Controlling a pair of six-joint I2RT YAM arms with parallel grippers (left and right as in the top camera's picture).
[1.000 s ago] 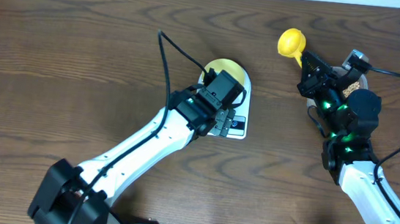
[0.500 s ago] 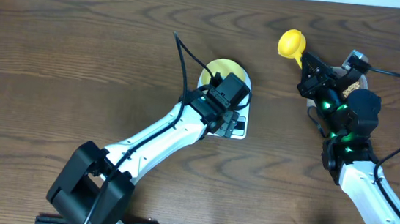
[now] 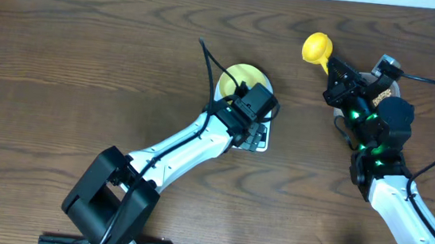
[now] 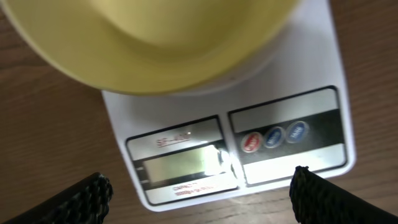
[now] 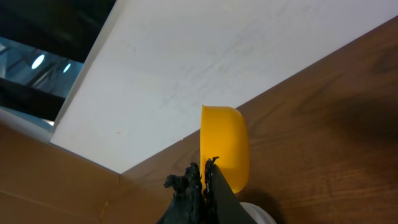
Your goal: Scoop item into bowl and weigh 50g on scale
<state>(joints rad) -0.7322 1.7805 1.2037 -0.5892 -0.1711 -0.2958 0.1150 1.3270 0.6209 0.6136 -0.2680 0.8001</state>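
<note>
Your left gripper (image 4: 199, 198) hangs released, jaws wide, just above the near end of the scale (image 4: 186, 118). The bowl (image 4: 155, 37) sits on its far part, mid-scene. Your right gripper (image 3: 339, 76) is clenched on the yellow scoop (image 3: 317, 46), far right.

Wooden table (image 3: 88, 53), yellow scoop (image 3: 317, 46).

The bowl (image 4: 155, 43) rests on the scale (image 4: 292, 74) behind its screen (image 4: 180, 165) and buttons (image 4: 273, 137).
</note>
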